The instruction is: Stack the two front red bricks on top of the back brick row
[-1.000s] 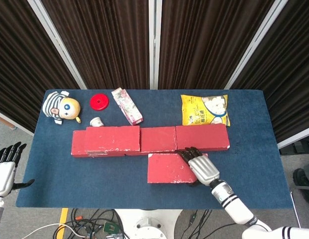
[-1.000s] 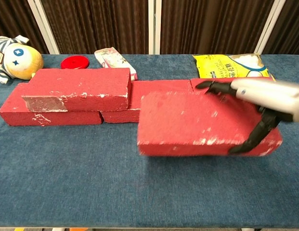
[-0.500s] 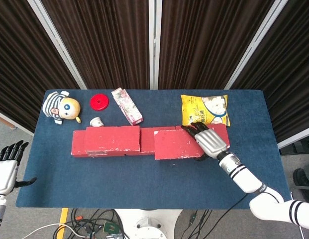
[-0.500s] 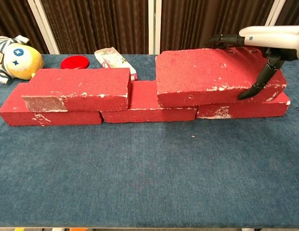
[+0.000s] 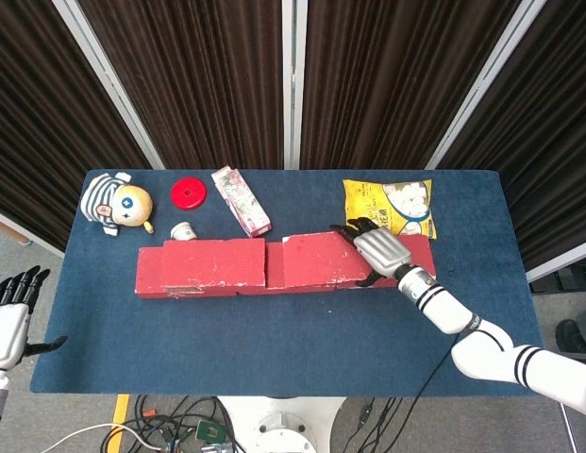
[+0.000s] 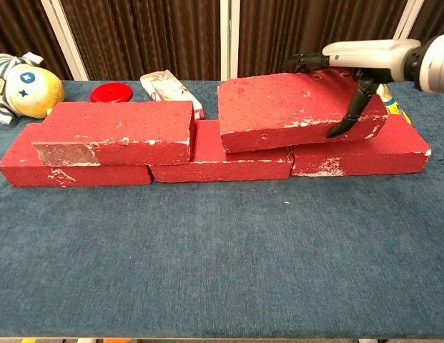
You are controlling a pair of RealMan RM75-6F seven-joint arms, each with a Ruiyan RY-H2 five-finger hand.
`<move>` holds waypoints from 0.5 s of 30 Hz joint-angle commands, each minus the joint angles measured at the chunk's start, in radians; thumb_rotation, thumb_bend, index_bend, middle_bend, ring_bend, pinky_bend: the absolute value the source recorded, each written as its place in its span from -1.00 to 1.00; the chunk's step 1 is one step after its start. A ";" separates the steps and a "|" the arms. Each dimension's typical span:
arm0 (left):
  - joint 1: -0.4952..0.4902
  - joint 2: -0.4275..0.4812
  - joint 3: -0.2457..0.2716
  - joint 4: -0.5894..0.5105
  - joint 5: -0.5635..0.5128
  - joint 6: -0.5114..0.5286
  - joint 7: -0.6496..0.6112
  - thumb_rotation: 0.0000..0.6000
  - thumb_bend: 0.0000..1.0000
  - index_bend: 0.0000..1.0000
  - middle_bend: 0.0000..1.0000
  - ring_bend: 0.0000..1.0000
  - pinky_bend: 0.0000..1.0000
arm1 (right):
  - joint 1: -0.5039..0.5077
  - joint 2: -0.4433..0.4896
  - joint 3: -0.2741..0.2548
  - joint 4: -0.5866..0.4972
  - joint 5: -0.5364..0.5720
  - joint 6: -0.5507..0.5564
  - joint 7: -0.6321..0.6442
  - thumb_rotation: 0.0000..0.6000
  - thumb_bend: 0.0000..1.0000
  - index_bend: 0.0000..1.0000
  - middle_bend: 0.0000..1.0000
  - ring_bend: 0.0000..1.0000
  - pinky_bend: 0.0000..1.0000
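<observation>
Brick two (image 5: 321, 261), seen from the head camera, has gone from the front of the surface (image 5: 274, 349) up onto the back brick row (image 5: 406, 264), and your right robot hand (image 5: 377, 251) still clamps its right end, fingers over the top and thumb down the front face. The first stacked brick (image 5: 212, 257) sits to its left. Your left robot hand (image 5: 9, 316) hangs off the left edge, fingers spread, holding nothing.

From the chest camera, the carried brick (image 6: 297, 111) looks tilted, its left end low near the first stacked brick (image 6: 114, 132). Judging by that, you need only level it and let go.
</observation>
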 commanded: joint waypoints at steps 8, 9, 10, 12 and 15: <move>-0.006 0.003 -0.007 0.015 -0.004 -0.026 -0.020 1.00 -1.00 -1.00 -1.00 -1.00 -1.00 | 0.050 -0.083 -0.017 0.125 -0.046 -0.037 0.125 1.00 -0.80 -1.00 -0.53 -1.00 -1.00; -0.007 0.003 -0.005 0.017 0.000 -0.030 -0.023 1.00 -1.00 -1.00 -1.00 -1.00 -1.00 | 0.053 -0.086 -0.020 0.131 -0.048 -0.042 0.135 1.00 -0.80 -1.00 -0.53 -1.00 -1.00; -0.008 0.003 -0.004 0.021 0.005 -0.033 -0.027 1.00 -1.00 -1.00 -1.00 -1.00 -1.00 | 0.058 -0.089 -0.024 0.138 -0.052 -0.050 0.146 1.00 -0.80 -1.00 -0.53 -1.00 -1.00; -0.010 0.001 -0.003 0.026 0.009 -0.037 -0.030 1.00 -1.00 -1.00 -1.00 -1.00 -1.00 | 0.064 -0.094 -0.031 0.149 -0.062 -0.053 0.152 1.00 -0.80 -1.00 -0.53 -1.00 -1.00; -0.010 -0.003 -0.004 0.033 0.011 -0.040 -0.037 1.00 -1.00 -1.00 -1.00 -1.00 -1.00 | 0.070 -0.101 -0.035 0.161 -0.070 -0.051 0.165 1.00 -0.80 -1.00 -0.53 -1.00 -1.00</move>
